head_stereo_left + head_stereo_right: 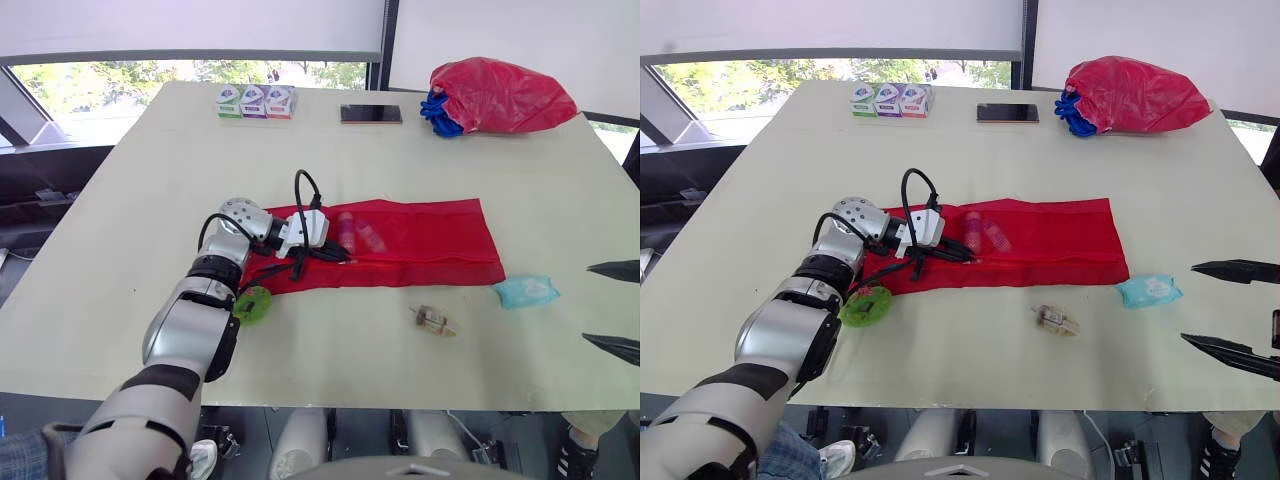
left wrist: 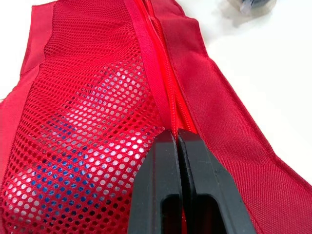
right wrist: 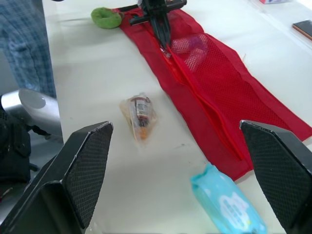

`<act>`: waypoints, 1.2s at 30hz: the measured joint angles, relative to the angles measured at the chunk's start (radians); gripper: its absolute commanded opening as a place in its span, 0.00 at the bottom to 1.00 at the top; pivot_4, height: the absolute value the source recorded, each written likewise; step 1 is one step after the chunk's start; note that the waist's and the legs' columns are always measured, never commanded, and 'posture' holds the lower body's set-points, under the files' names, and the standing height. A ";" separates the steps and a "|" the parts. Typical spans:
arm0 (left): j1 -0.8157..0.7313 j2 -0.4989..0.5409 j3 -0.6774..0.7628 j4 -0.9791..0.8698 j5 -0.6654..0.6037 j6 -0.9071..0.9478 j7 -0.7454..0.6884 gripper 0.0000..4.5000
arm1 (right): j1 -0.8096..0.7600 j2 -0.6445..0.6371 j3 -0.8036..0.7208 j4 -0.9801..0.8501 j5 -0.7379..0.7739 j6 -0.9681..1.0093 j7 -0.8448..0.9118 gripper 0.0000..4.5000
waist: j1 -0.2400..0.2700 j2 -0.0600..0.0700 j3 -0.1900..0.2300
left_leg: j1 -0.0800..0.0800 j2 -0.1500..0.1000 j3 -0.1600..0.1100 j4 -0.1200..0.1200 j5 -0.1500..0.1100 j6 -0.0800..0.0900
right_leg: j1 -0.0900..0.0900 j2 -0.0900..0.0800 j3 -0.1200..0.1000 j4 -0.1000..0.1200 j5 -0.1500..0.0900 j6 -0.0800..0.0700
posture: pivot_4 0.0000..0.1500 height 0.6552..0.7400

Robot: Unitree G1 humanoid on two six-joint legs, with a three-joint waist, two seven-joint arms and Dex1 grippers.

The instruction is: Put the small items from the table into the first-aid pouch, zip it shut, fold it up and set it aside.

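The left claw (image 2: pixel 176 136) is pinched tight on the zipper (image 2: pixel 163 78) of the red pouch (image 1: pixel 430 240). There is no gap between its two black fingers. The pouch lies flat and long in the middle of the table (image 1: pixel 150 200), and some little things (image 1: pixel 358 234) show through its net side. The right claw (image 1: pixel 1190 304) is wide open and holds nothing, by the table's right edge. Near the pouch's front edge lie a small wrapped bottle (image 1: pixel 434 320) and a blue packet (image 1: pixel 525 290). A green thing (image 1: pixel 253 304) sits by the left arm.
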 measured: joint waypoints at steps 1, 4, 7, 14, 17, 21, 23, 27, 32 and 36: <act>0.000 0.000 0.000 0.001 0.000 -0.001 0.000 0.00 | -0.002 0.002 0.018 -0.007 -0.009 0.000 -0.011 0.98 | 0.001 0.000 0.000 | 0.000 0.000 0.000 0.000 0.000 0.000 | 0.000 0.000 0.000 0.000 0.000 0.000 | 1.00 1.00; 0.000 0.001 0.000 0.001 -0.001 -0.002 0.000 0.00 | -0.006 0.014 0.113 -0.043 -0.073 0.002 -0.079 0.98 | 0.002 0.000 0.000 | 0.000 0.000 0.000 0.000 0.000 0.000 | 0.000 0.000 0.000 0.000 0.000 0.000 | 1.00 1.00; 0.000 0.001 0.000 0.000 -0.001 -0.002 0.000 0.00 | -0.018 0.029 0.197 -0.069 -0.123 0.000 -0.134 0.98 | 0.001 0.000 0.000 | 0.000 0.000 0.000 0.000 0.000 0.000 | 0.000 0.000 0.000 0.000 0.000 0.000 | 1.00 1.00; 0.001 0.001 0.000 -0.004 -0.006 -0.002 -0.003 0.00 | -0.092 0.155 0.561 -0.123 -0.364 -0.046 -0.337 0.98 | 0.002 -0.001 0.000 | 0.000 -0.001 0.000 0.001 0.000 0.000 | -0.001 0.000 0.000 0.000 0.000 0.000 | 1.00 1.00; 0.001 -0.001 0.000 -0.007 -0.008 -0.002 -0.003 0.00 | -0.137 0.193 0.655 -0.115 -0.433 -0.060 -0.396 0.98 | 0.004 -0.001 0.000 | 0.000 -0.002 0.000 0.001 0.000 0.000 | -0.001 0.000 0.000 0.000 0.000 0.000 | 1.00 1.00; 0.001 -0.003 0.000 -0.011 -0.008 -0.002 -0.003 0.00 | -0.169 0.238 0.740 -0.087 -0.486 -0.069 -0.452 0.98 | 0.009 -0.001 0.000 | -0.001 -0.003 0.001 0.001 0.000 0.000 | -0.001 0.000 0.000 0.000 0.000 0.000 | 1.00 1.00; 0.001 -0.004 0.000 -0.011 -0.009 -0.002 -0.003 0.00 | -0.176 0.254 0.778 -0.056 -0.523 -0.081 -0.479 0.98 | 0.013 -0.001 0.000 | -0.001 -0.003 0.001 0.001 0.000 0.000 | -0.001 0.000 0.000 0.000 0.000 0.000 | 1.00 1.00; 0.001 -0.004 0.000 -0.011 -0.009 -0.002 -0.003 0.00 | -0.174 0.254 0.825 -0.029 -0.579 -0.110 -0.499 0.98 | 0.015 -0.001 0.000 | -0.001 -0.003 0.001 0.001 0.000 0.000 | -0.001 0.000 0.000 0.000 0.000 0.000 | 1.00 1.00; 0.001 -0.007 0.000 -0.011 -0.010 -0.002 -0.003 0.00 | -0.177 0.263 0.833 -0.019 -0.589 -0.130 -0.520 0.98 | 0.015 -0.001 0.000 | 0.000 -0.003 0.000 0.001 0.000 0.000 | -0.001 0.001 0.000 0.001 0.000 0.000 | 1.00 1.00; 0.001 -0.011 0.000 -0.011 -0.010 -0.002 -0.003 0.00 | -0.177 0.276 0.832 -0.019 -0.582 -0.122 -0.542 0.98 | 0.015 -0.001 0.000 | 0.000 -0.003 0.000 0.001 0.000 0.000 | 0.000 0.001 0.000 0.001 0.000 0.000 | 1.00 1.00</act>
